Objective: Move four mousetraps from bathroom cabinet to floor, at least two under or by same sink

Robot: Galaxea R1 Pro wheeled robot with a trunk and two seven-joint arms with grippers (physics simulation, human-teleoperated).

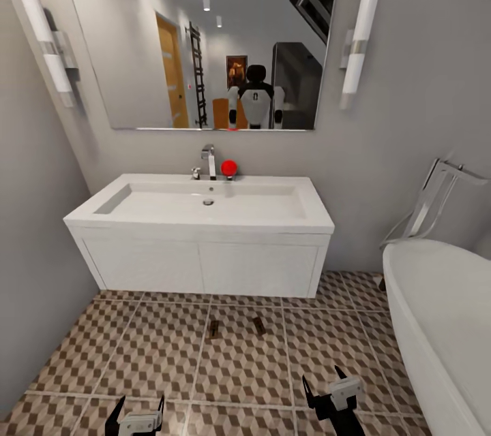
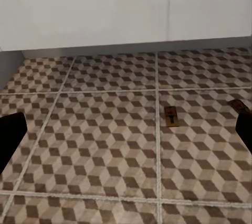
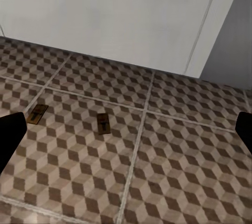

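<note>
Currently two mousetraps point(image 1: 214, 329) point(image 1: 259, 325) lie on the bathroom floor point(image 1: 136, 361) near the sink vanity point(image 1: 204, 266)'s front edge; left gripper point(image 1: 136, 415) and right gripper point(image 1: 332, 387) spread apart, empty. Risk: rolling over them while fetching the rest.

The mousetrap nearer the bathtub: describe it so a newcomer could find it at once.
Start at the white sink vanity below the mirror. On the cube-patterned floor before it lie two mousetraps. It is the right one, angled; its neighbour lies straighter.

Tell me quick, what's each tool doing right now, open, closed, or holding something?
Left tool: open, holding nothing.
Right tool: open, holding nothing.
</note>
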